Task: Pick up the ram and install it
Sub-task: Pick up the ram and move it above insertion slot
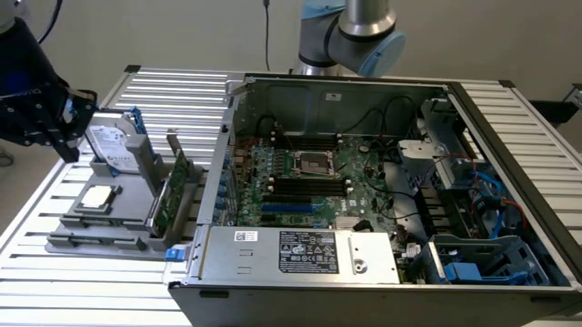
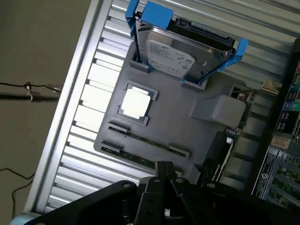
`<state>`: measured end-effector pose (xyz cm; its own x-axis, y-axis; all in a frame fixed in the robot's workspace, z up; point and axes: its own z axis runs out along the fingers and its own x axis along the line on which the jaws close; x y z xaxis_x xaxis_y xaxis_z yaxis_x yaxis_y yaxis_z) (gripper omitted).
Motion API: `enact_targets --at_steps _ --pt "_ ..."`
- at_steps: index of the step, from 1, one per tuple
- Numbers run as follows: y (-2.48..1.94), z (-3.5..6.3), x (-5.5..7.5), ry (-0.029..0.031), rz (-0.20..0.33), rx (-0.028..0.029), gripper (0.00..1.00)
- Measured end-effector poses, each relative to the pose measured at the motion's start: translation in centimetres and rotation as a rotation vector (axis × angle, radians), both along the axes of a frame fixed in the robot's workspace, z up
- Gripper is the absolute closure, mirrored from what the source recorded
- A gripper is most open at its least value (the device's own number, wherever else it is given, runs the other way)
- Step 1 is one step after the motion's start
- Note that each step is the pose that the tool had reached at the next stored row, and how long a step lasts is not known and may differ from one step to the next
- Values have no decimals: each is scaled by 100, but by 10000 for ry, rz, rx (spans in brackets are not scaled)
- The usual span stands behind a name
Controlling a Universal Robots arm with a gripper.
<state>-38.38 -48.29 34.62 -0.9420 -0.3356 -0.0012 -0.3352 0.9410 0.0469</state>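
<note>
The gripper (image 2: 164, 168), pinched shut and empty, is hovering at the grey tray's (image 1: 127, 201) eleven o'clock in the exterior view; lifting the ram (image 2: 147, 141) cleanly means squaring across its middle.

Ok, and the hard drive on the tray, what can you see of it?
The hard drive is a silver, metal-looking slab with a white printed label on its broad face. A blue plastic carrier frames its edges, with a wider tab at one end. It stands on a short end, seated in raised slots of the grey tray. It is at the tray's far end, to the exterior view's left of the open computer case. Only carrier and tray touch it.
</note>
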Motion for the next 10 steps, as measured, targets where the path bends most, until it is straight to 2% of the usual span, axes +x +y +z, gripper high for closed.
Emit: enact_targets --at_steps 10 --pt "0 -57 0 69 1820 1 89"
